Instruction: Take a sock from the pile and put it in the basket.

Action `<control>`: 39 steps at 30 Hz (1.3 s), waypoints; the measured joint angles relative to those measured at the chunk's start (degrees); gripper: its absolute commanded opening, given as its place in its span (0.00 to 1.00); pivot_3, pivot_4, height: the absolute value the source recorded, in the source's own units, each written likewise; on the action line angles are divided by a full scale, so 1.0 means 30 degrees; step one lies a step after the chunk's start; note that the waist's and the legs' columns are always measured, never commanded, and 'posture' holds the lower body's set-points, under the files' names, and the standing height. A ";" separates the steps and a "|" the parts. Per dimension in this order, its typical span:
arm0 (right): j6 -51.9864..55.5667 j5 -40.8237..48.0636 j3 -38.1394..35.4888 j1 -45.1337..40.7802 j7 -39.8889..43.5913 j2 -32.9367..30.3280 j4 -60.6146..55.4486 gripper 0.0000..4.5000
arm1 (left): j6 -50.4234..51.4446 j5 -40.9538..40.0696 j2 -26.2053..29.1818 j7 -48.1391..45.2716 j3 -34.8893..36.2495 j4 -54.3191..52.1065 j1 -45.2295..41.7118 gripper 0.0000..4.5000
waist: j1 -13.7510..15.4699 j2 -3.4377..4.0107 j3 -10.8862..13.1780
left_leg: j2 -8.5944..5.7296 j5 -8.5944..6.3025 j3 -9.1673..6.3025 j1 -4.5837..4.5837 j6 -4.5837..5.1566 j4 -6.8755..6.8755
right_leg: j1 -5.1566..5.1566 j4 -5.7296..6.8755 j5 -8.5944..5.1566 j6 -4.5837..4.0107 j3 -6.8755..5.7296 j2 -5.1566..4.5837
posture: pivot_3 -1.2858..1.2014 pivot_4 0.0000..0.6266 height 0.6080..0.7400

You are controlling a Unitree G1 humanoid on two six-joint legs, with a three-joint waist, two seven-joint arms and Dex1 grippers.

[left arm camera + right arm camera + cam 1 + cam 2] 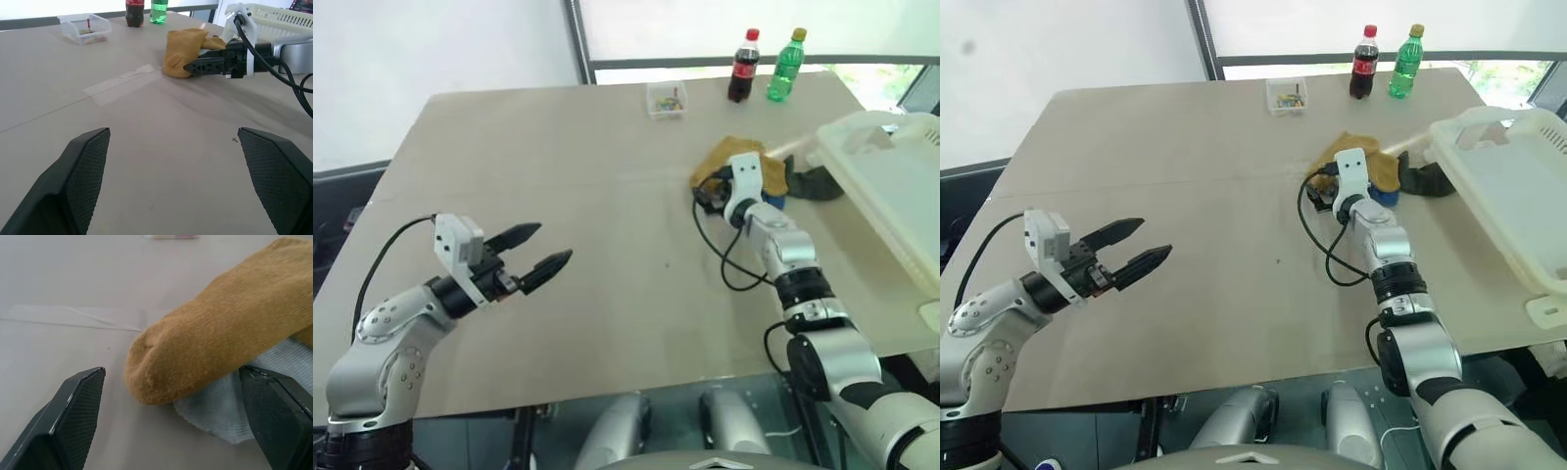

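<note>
right gripper (171,377) nearest the lens, jaws spread, straddles the mustard sock (220,328) at the near edge of the pile (754,168). close low on this 1 sock only. basket (901,186) lies at 3 o'clock. left gripper (536,253) released, idle.

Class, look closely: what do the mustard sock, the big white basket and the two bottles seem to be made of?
Mustard sock: knitted fabric, matte, fine ribbed weave showing. Basket: moulded white plastic, probably, with a smooth thick rim. Cola bottle and green bottle: likely clear plastic, glossy, with screw caps.
</note>
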 measured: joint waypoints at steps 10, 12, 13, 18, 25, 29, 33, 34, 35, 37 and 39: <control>0.1339 0.0483 -0.0537 -0.0392 0.0171 0.0403 -0.0211 1.00 | -0.0192 0.0061 0.0014 0.0083 -0.0002 -0.0404 0.0061 0.98 | -0.0035 0.0009 0.0004 | 0.0000 0.0000 0.0004 0.0000 0.0000 -0.0007 | -0.0002 0.0004 0.0000 0.0000 0.0009 0.0002 | 0.52 0.24 1.00; 0.1299 0.0556 -0.0622 -0.0747 0.0177 0.0476 0.0410 1.00 | -0.0201 0.0062 0.0017 0.0103 -0.0003 -0.0404 0.0023 0.98 | -0.0033 0.0014 0.0007 | 0.0000 0.0000 0.0005 0.0000 0.0000 -0.0009 | -0.0003 0.0002 0.0000 -0.0001 0.0009 0.0002 | 0.52 0.24 1.00; 0.1207 0.0621 -0.0773 -0.0924 0.0172 0.0519 0.0690 0.94 | -0.0202 0.0062 0.0020 0.0113 -0.0003 -0.0404 0.0022 1.00 | -0.0030 0.0015 0.0008 | 0.0000 0.0000 0.0006 0.0000 -0.0001 -0.0009 | -0.0003 0.0000 0.0000 0.0000 0.0009 0.0001 | 0.52 0.24 1.00; 0.0741 0.0647 -0.1076 -0.1278 0.0181 0.0664 0.1095 0.49 | -0.0222 0.0060 0.0026 0.0178 0.0022 -0.0471 0.0162 1.00 | -0.0046 0.0016 0.0009 | 0.0000 0.0000 0.0006 0.0000 0.0000 -0.0011 | -0.0003 0.0001 0.0000 0.0000 0.0012 0.0002 | 0.52 0.24 1.00; 0.0865 0.0646 -0.1040 -0.1248 0.0214 0.0838 0.0529 0.17 | -0.0229 0.0049 0.0038 0.0404 0.0112 -0.0755 0.0384 1.00 | -0.0042 0.0018 0.0010 | 0.0000 0.0000 0.0006 0.0000 0.0000 -0.0012 | -0.0004 0.0002 0.0000 -0.0001 0.0012 0.0001 | 0.52 0.24 1.00; 0.0999 0.0644 -0.1034 -0.1098 0.0212 0.0840 0.0296 0.17 | -0.0229 0.0047 0.0039 0.0446 0.0115 -0.0849 0.0475 1.00 | -0.0035 0.0019 0.0010 | 0.0000 0.0000 0.0007 -0.0001 -0.0001 -0.0013 | -0.0004 0.0001 0.0000 0.0000 0.0012 0.0001 | 0.52 0.24 1.00; 0.1017 0.0647 -0.1083 -0.1073 0.0216 0.0841 0.0296 0.01 | -0.0229 0.0049 0.0038 0.0470 0.0114 -0.0849 0.0492 1.00 | -0.0043 0.0021 0.0011 | 0.0000 0.0000 0.0006 0.0000 -0.0001 -0.0016 | -0.0005 0.0002 0.0000 -0.0001 0.0012 0.0002 | 0.52 0.24 1.00; 0.1018 0.0664 -0.1088 -0.1072 0.0223 0.0851 0.0296 0.01 | -0.0229 0.0050 0.0038 0.0474 0.0114 -0.0849 0.0493 1.00 | -0.0045 0.0021 0.0011 | 0.0000 0.0000 0.0006 0.0000 -0.0001 -0.0015 | -0.0005 0.0002 0.0000 0.0000 0.0012 0.0002 | 0.52 0.24 1.00; 0.1019 0.0714 -0.1096 -0.1072 0.0240 0.0890 0.0296 0.01 | -0.0230 0.0054 0.0038 0.0479 0.0114 -0.0849 0.0496 1.00 | -0.0045 0.0022 0.0012 | 0.0000 0.0000 0.0006 0.0000 -0.0001 -0.0015 | -0.0005 0.0002 0.0000 -0.0001 0.0013 0.0002 | 0.52 0.24 1.00; 0.1022 0.0770 -0.1103 -0.1068 0.0268 0.1021 0.0295 0.01 | -0.0233 0.0061 0.0038 0.0485 0.0114 -0.0849 0.0514 1.00 | -0.0050 0.0022 0.0012 | 0.0000 0.0000 0.0007 0.0000 -0.0001 -0.0016 | -0.0006 0.0002 0.0000 -0.0001 0.0013 0.0002 | 0.52 0.24 1.00; 0.1030 0.0846 -0.1102 -0.1024 0.0336 0.1183 0.0295 0.01 | -0.0239 0.0063 0.0037 0.0490 0.0113 -0.0849 0.0542 1.00 | -0.0046 0.0023 0.0013 | 0.0000 0.0000 0.0007 0.0000 -0.0001 -0.0018 | -0.0005 0.0001 0.0000 0.0000 0.0012 0.0003 | 0.52 0.24 1.00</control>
